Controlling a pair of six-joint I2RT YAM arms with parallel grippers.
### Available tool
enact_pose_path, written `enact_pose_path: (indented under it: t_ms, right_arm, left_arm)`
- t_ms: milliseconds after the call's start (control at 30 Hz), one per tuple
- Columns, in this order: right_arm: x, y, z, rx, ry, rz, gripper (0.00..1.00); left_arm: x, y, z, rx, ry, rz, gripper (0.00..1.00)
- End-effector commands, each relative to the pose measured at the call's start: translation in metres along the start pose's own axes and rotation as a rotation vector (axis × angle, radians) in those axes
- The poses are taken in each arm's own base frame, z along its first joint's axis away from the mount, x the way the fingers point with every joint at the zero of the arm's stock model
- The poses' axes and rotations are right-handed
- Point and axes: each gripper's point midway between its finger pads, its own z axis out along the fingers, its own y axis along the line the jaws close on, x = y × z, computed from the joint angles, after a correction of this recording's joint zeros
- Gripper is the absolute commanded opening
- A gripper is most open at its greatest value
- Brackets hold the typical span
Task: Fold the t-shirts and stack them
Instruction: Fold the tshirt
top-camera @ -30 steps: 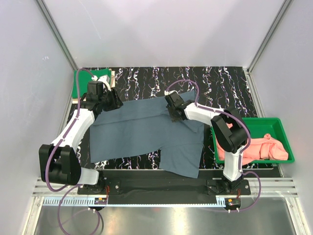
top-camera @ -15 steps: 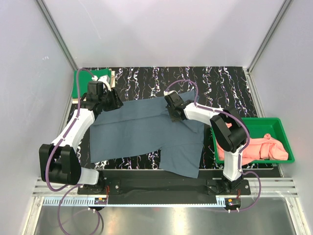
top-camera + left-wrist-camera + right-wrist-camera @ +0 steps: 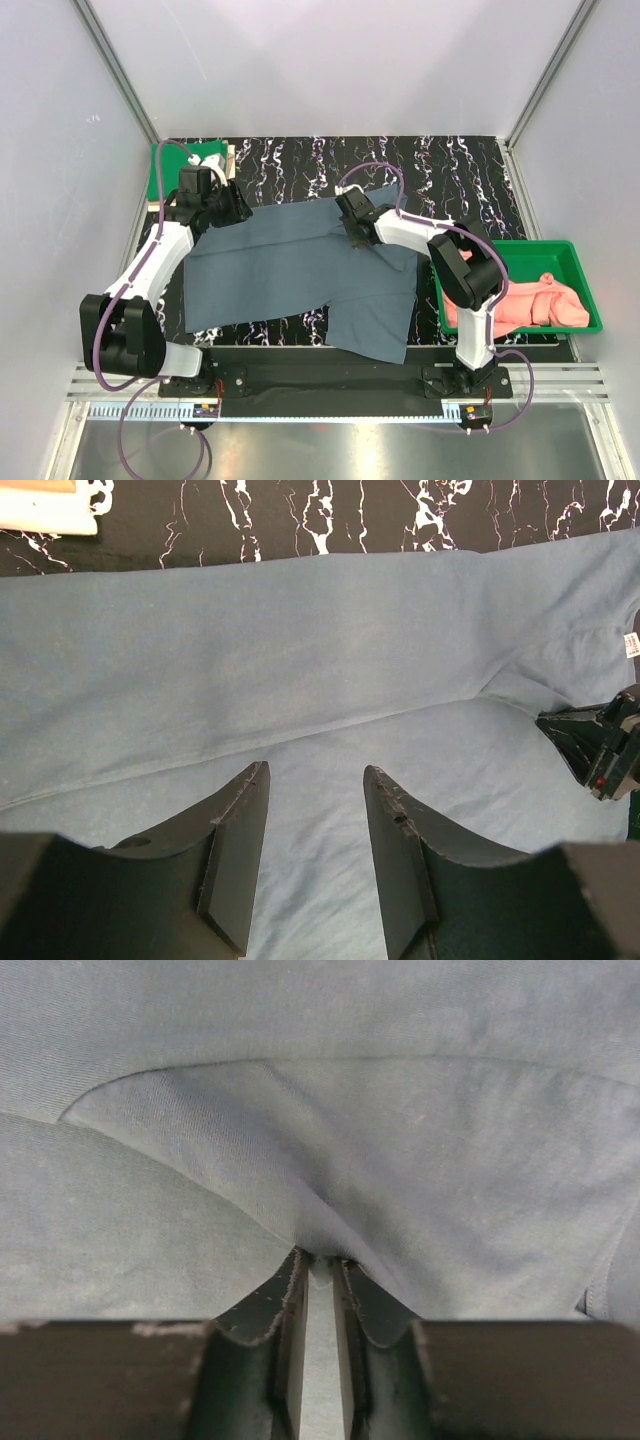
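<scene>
A soft ridge of the blue-grey t-shirt (image 3: 330, 1130) is seen pinched in the right gripper (image 3: 318, 1262), only from its wrist; overhead, the shirt is spread across the marbled table (image 3: 450, 160). The left gripper (image 3: 315, 775) is parted above smooth cloth.

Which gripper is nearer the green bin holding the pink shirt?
Right. The right gripper pinches the blue t-shirt near its far edge, to the left of the green bin. The left gripper hangs open over the shirt's far left corner, farther away.
</scene>
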Motion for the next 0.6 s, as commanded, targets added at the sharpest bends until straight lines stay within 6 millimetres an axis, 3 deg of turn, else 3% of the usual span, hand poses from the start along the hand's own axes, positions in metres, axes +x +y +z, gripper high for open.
enact_pose_path:
  t_ms: [0,167,333,567]
  right_arm:
    - [-0.013,0.002,0.003,0.020,-0.031,-0.012,0.17]
    - [-0.016,0.007,-0.005,-0.016,-0.029,-0.008,0.00]
    - [-0.026,0.016,-0.033,-0.100,-0.015,0.011,0.00]
    - [-0.013,0.039,-0.057,-0.250,0.066,0.055,0.00]
  left_arm:
    - [-0.011,-0.006,0.000,0.034,-0.035,0.016,0.48]
    - [-0.011,-0.006,0.001,0.033,-0.031,0.014,0.48]
    - [-0.011,-0.007,0.001,0.039,-0.030,0.013,0.48]
    - [-0.010,-0.001,0.001,0.013,-0.034,0.013,0.48]
